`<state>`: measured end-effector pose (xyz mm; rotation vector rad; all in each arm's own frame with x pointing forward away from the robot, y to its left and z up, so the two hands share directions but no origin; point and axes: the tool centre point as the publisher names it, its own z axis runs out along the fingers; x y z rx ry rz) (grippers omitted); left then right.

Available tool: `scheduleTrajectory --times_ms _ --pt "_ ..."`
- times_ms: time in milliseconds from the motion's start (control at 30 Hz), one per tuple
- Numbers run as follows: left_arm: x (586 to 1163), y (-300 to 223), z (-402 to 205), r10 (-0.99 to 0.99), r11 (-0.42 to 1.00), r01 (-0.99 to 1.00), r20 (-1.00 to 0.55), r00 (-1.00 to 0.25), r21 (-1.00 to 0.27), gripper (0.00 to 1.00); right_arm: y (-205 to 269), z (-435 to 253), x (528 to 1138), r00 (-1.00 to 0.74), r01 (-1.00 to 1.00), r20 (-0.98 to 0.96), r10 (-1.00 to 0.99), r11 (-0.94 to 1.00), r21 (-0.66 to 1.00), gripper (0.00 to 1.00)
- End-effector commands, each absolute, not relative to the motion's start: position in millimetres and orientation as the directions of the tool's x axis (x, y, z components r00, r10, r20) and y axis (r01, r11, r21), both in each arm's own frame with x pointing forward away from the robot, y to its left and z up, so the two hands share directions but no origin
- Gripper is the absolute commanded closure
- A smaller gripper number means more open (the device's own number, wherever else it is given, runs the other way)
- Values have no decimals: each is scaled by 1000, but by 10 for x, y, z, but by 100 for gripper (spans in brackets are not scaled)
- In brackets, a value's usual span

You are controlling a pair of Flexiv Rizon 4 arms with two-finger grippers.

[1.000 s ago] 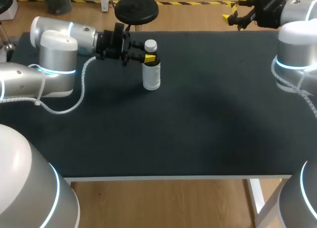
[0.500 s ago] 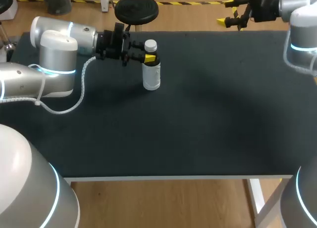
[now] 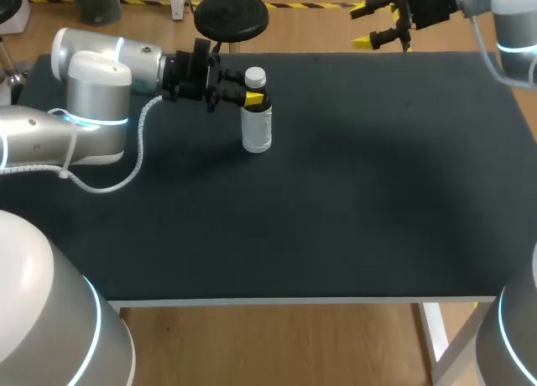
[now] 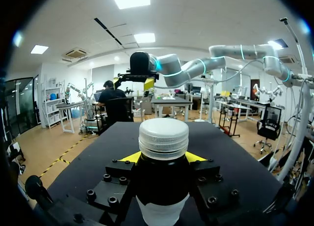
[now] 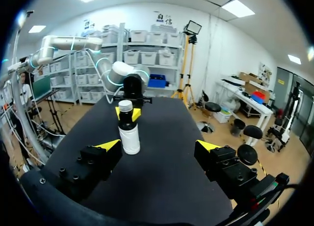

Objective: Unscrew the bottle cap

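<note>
**Jaws clamped on the bottle's neck, the other pair spread and waiting**

Jaws on the left gripper (image 3: 251,97) are clenched around the dark neck of the bottle (image 3: 257,127), just under the white cap (image 3: 256,75). The right gripper (image 3: 363,27) is empty, its yellow tips wide apart.

The bottle stands in the upper left of the head view, on the black table (image 3: 352,201) near its far edge. The right gripper hangs at the upper right, by that same edge and well apart from the bottle. From its own wrist camera, the bottle sits ahead of it, left of the middle between its open fingers.

By my reading, the bracing step is done and the unscrewing has not begun, since the cap looks seated. Next, the free gripper must cross to the cap, close on its ribbed rim and turn while the left one holds firm.

The bottle is upright, base on the table, its long axis vertical and the cap pointing straight up, so a grasp from above seems best.
</note>
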<state>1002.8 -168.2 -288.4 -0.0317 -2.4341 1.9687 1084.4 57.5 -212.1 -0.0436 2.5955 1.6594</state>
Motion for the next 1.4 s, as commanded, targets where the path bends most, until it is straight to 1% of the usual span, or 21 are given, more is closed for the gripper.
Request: scheduleTrajectory --times_ms 33,333,667,1400 --pt "10024 -1679 -2880 22 209 9 -4 -1000 -978 100 729 -2121 10866 -973 -60 42 -229 422 904 0" --pt "10024 -1679 -2880 22 209 9 -4 -1000 -978 100 988 -2180 10702 -982 -86 6 -187 478 874 0" --pt "10024 -1679 -2880 22 209 9 -4 -1000 -978 100 1100 -2186 10630 -989 -82 -18 -144 458 885 0" --pt "10024 -1679 -2880 22 209 9 -4 -1000 -978 100 1089 -2201 10676 -992 -61 2 -128 482 874 0"
